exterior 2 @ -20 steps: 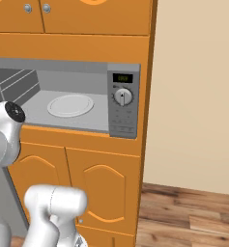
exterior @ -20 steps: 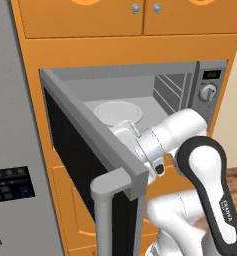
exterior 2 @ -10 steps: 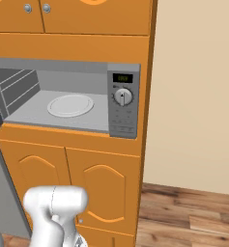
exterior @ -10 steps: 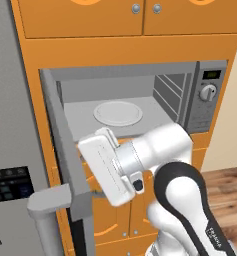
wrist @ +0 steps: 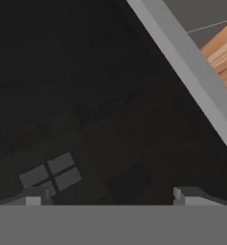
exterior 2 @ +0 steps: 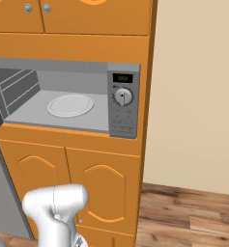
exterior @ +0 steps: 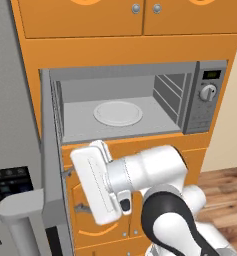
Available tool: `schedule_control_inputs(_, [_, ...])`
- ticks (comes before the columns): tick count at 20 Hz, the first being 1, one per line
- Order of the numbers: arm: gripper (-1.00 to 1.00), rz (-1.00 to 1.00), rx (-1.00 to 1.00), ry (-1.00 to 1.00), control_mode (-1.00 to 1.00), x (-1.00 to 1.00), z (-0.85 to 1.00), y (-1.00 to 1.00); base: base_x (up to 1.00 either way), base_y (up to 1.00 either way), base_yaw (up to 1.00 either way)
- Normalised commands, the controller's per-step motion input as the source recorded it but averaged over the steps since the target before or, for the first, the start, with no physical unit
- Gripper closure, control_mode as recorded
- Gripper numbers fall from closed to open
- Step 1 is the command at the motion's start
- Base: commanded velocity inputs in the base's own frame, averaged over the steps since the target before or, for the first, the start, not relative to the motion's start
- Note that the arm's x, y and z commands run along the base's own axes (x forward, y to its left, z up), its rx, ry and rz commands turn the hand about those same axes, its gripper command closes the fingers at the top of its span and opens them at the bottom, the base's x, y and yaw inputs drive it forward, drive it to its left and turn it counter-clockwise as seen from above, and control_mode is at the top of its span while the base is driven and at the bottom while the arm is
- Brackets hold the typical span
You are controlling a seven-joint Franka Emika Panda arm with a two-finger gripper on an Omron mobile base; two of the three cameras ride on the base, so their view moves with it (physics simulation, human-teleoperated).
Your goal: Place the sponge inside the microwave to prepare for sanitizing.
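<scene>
The microwave [exterior: 140, 105] stands open in the orange cabinetry, its cavity bare but for the white turntable [exterior: 118, 113] in the middle of the floor, with free room on every side of it up to the vented right wall. The door [exterior: 52, 165] is swung out to the left, seen nearly edge-on in the left base view, its grey handle [exterior: 20, 212] low in the corner; the door's lower part runs out of the frame. The control panel [exterior 2: 123, 99] with dial and small display sits on the microwave's right, flush against the cabinet's edge, and beyond that a plain wall and wood floor [exterior 2: 193, 212]. The arm's white wrist and hand [exterior: 97, 182] hang below the cavity's front lip, in front of the lower cabinet doors [exterior 2: 67, 188] and close beside the open door. The tool [wrist: 110, 198] is spread wide with nothing between its tips, the two light grey fingertips [wrist: 33, 196] far apart at the bottom of the hand view (each is only a grey nub). It faces the door's dark glass, where dim reflections are hard to make out; a grey frame edge crosses the upper right corner on a slant. I cannot tell where the sponge is.
</scene>
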Motion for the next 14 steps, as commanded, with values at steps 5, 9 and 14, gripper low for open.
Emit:
schedule_control_inputs(5, [-1.00,-0.11,0.13,0.07,-1.00,-0.19,-0.40,0.16,0.00,0.00,0.00])
schedule_control_inputs(9, [-1.00,-0.02,0.02,0.04,-1.00,-0.01,-0.03,0.01,0.00,0.00,0.00])
schedule_control_inputs(14, [-1.00,-0.01,-0.05,0.10,-1.00,0.14,0.00,-0.56,0.00,0.00,0.00])
